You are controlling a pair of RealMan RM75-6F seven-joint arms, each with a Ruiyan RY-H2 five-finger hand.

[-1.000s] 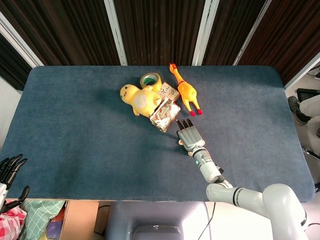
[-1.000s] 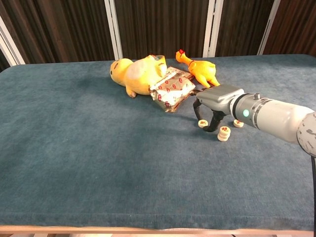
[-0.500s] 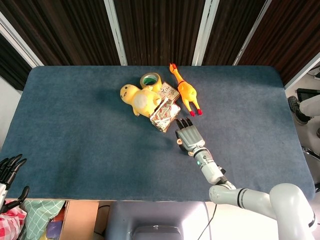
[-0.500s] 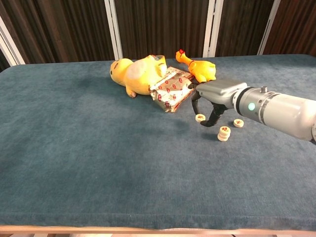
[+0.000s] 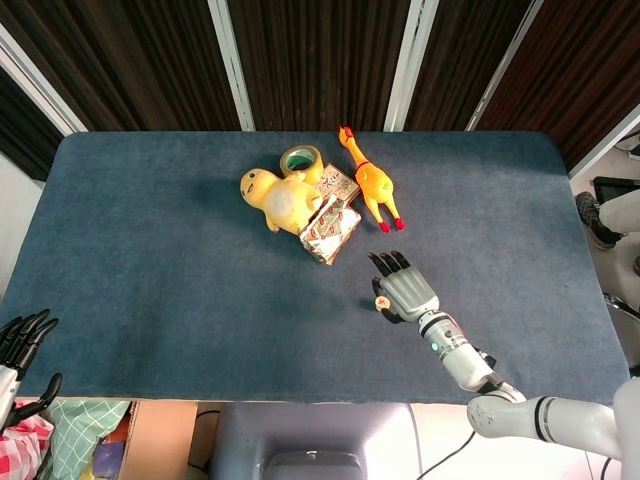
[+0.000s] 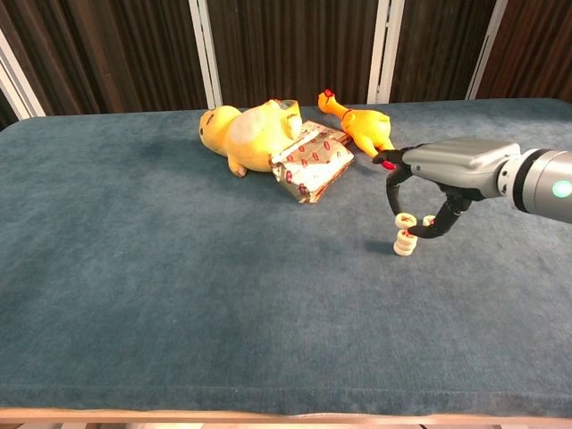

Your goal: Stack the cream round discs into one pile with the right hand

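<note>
Your right hand (image 5: 404, 289) has swung away from the snack packet (image 5: 329, 229) toward the table's right side, carrying a cream disc with it. From the head view, the back of the hand is right of the pile, and a disc's round face shows at its left edge, but you can't read the grip here. Your left hand (image 5: 22, 340) hangs off the table's left corner, fingers apart, holding nothing, so it's the far one.

Down in the chest view, your right hand (image 6: 438, 183) pinches the disc (image 6: 405, 219) between curled fingertips, flat face up, hovering almost straight over the small pile (image 6: 405, 243). That pile stands upright just below, so the drop looks near vertical. One more disc (image 6: 430, 221) lies flat on the cloth behind the fingers, close to the pile.
</note>
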